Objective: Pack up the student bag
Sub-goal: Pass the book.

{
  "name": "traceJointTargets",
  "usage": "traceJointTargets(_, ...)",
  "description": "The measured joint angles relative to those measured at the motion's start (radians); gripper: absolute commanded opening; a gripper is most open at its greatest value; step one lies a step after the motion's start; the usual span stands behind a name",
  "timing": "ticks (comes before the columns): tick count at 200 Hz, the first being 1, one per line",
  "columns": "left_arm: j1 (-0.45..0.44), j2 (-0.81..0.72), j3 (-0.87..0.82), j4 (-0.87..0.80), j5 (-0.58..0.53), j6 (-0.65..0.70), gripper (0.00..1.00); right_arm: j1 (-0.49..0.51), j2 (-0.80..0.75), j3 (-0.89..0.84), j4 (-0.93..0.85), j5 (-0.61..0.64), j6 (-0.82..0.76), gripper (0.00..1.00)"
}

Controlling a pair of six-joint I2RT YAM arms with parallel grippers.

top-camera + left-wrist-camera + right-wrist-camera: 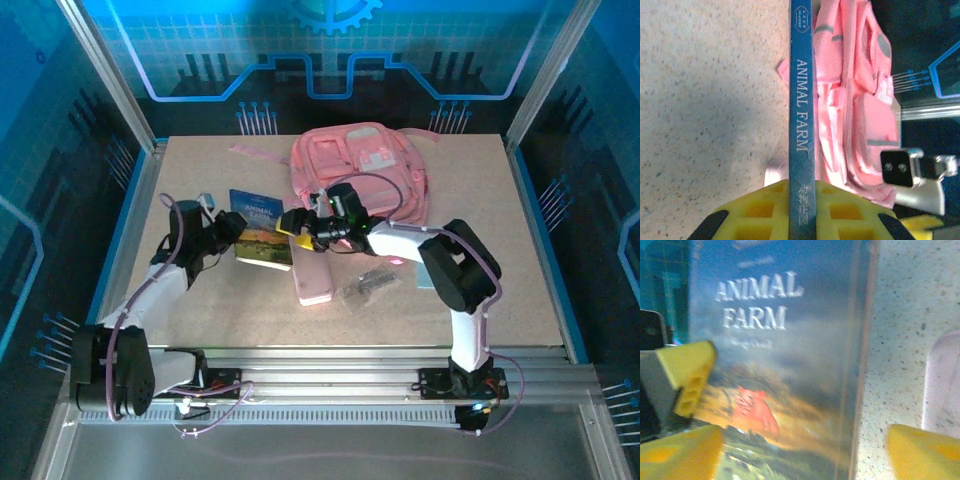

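Note:
The student bag (360,170) is a big pink backpack lying at the back centre of the table; it also shows in the left wrist view (860,100). A blue "Animal Farm" book (258,232) is held up in the air to the left of it. My left gripper (237,232) is shut on the book's spine (802,125), one yellow finger (755,212) on each side. My right gripper (300,226) faces the book's cover (780,365) with its jaws wide open (802,455), one yellow fingertip (680,452) to each side, neither pressing on the book.
A flat pink pencil case (313,280) lies just right of the book, its end in the right wrist view (942,385). A clear plastic packet (368,285) and a pale blue flat item (425,275) lie near the right arm. Bare tabletop (200,170) stretches left.

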Motion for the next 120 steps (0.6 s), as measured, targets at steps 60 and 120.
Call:
traceJointTargets(60,-0.016,0.054,0.110,0.017,-0.150,-0.124,0.00,0.006,-0.265,-0.032,-0.185,0.146,-0.002,1.00)
traceJointTargets(120,-0.223,0.166,0.189,0.109,-0.451,-0.251,0.00,0.134,-0.318,-0.166,-0.040,0.280,0.234,1.00)
